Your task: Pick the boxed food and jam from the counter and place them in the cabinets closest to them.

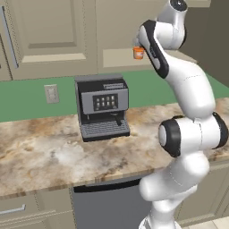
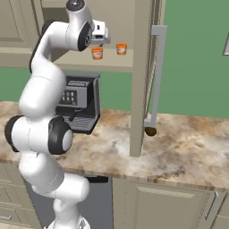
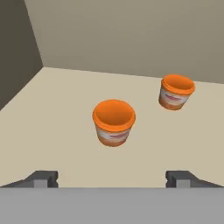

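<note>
Two small orange jam jars stand upright on the pale shelf [image 3: 48,131] of the open wall cabinet [image 2: 112,65]. The nearer jam [image 3: 113,122] [image 2: 97,53] [image 1: 138,53] sits just ahead of my gripper [image 3: 112,178] [image 2: 99,41]. The gripper is open, with its fingertips [image 3: 43,178] spread wide and nothing between them. The other jam [image 3: 176,92] [image 2: 121,48] stands further back to the right. The boxed food is out of view. The marbled counter [image 1: 49,154] [image 2: 188,152] lies below.
A dark coffee machine [image 1: 102,107] [image 2: 80,103] stands on the counter under the cabinet. The cabinet's swung-open door with its long grey handle [image 2: 156,76] hangs at the right of the shelf. A dark side wall [image 3: 17,65] bounds the shelf on the left. Closed wall cabinets [image 1: 49,36] sit further left.
</note>
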